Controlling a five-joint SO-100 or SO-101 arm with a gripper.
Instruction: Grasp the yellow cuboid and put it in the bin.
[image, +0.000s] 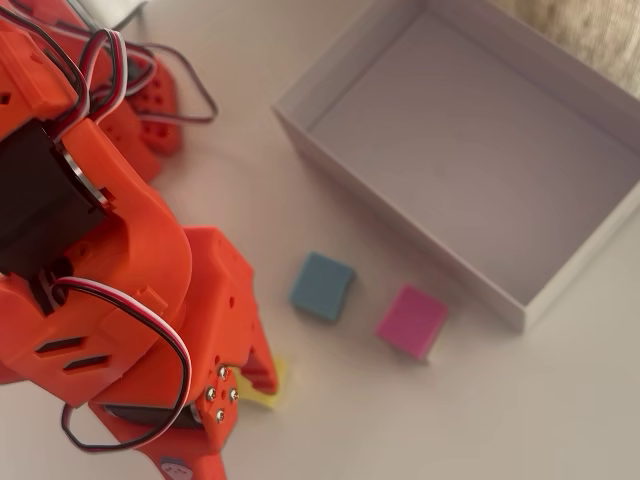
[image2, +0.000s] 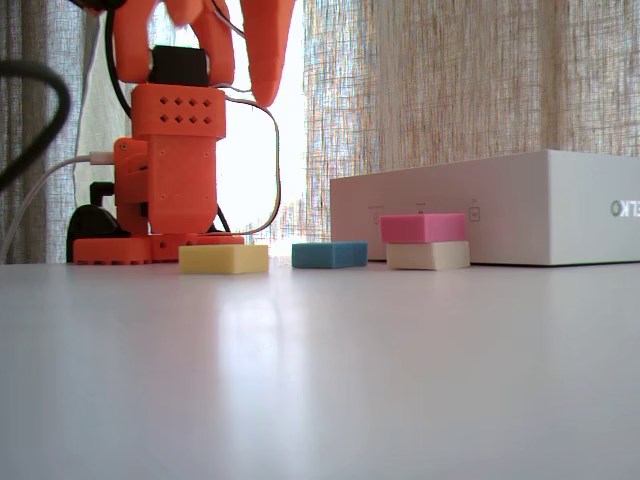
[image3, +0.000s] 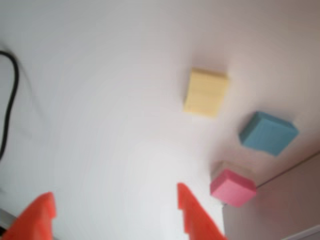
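Where the overhead view leaves only a sliver of the yellow cuboid (image: 272, 386) showing from under the orange arm (image: 120, 290), at roughly seven o'clock from the blue block (image: 323, 285), the wrist view shows the whole top face of it (image3: 205, 92), lying flat on the white table (image3: 100, 100) and touching nothing. The gripper (image3: 116, 210) stands released, its two orange fingertips spread wide at the bottom edge of the wrist view with bare table between them; the cuboid lies at about one o'clock from that gap, well apart. In the fixed view the fingers (image2: 265, 45) hang high above the cuboid (image2: 223, 258), clear of it. The fixed view reveals that the pink block (image2: 423, 227) rests on a cream block (image2: 428, 255), just in front of the bin's wall (image2: 450, 215). Only the overhead view shows the bin's floor (image: 470, 150), with nothing lying on it.
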